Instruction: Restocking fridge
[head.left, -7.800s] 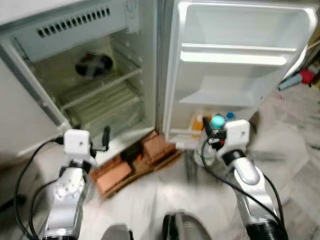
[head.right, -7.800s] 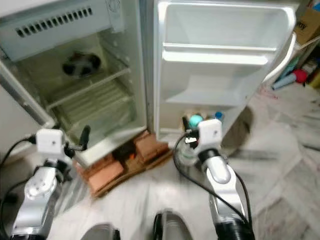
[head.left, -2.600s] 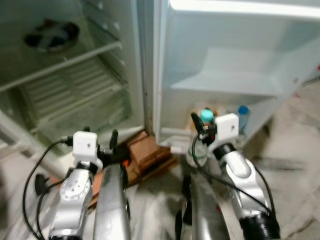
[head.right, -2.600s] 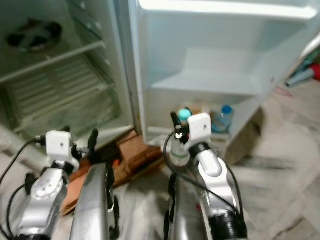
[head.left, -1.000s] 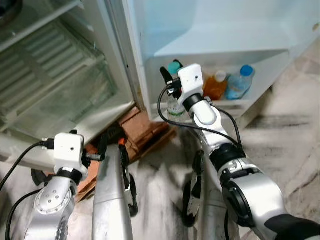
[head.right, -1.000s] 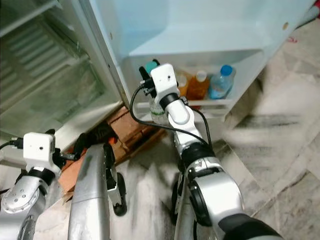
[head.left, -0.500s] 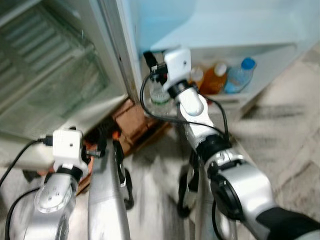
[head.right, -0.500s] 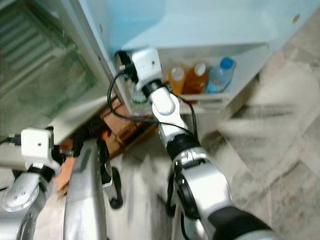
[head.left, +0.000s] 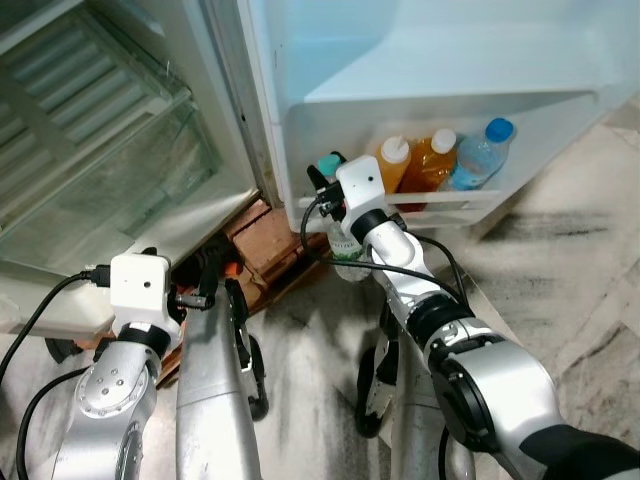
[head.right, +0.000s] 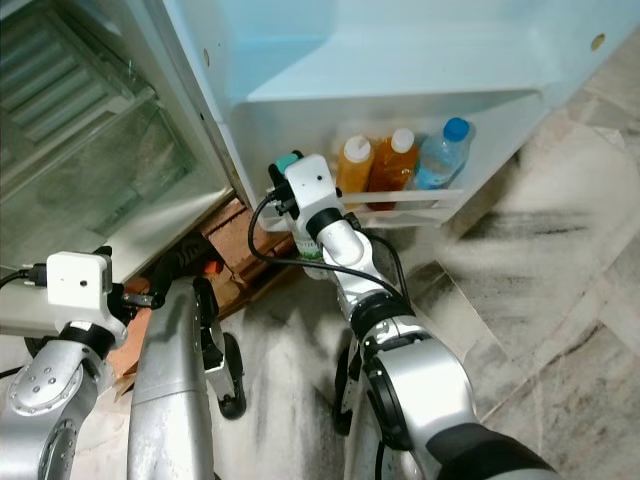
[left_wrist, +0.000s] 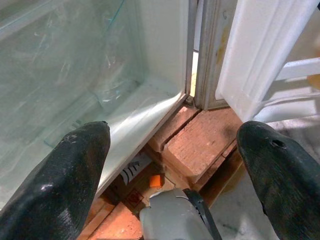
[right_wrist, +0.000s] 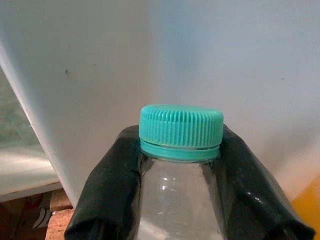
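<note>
Left eye view: the right gripper (head.left: 330, 190) had dropped from its raised position of half a second earlier and stood at the hinge end of the door shelf (head.left: 470, 199), beside the two orange bottles (head.left: 412, 166) and the blue-capped bottle (head.left: 478, 153). The clear bottle (head.left: 345, 240) hung below the wrist, apparently still outside the shelf rail, so the placement was judged incomplete.

Right eye view: the same arrangement; the teal cap (head.right: 288, 161) showed beside the wrist housing. The left gripper (head.right: 190, 257) idled low near the bricks (head.right: 240, 235) under the fridge.

Left wrist view: the left fingers (left_wrist: 60, 185) stood wide apart, holding nothing, facing the crisper drawer (left_wrist: 65, 75) and the bricks.

Right wrist view: both fingers (right_wrist: 112, 185) were clamped on the bottle's neck just under the teal cap, close before the white door liner (right_wrist: 200, 50).
</note>
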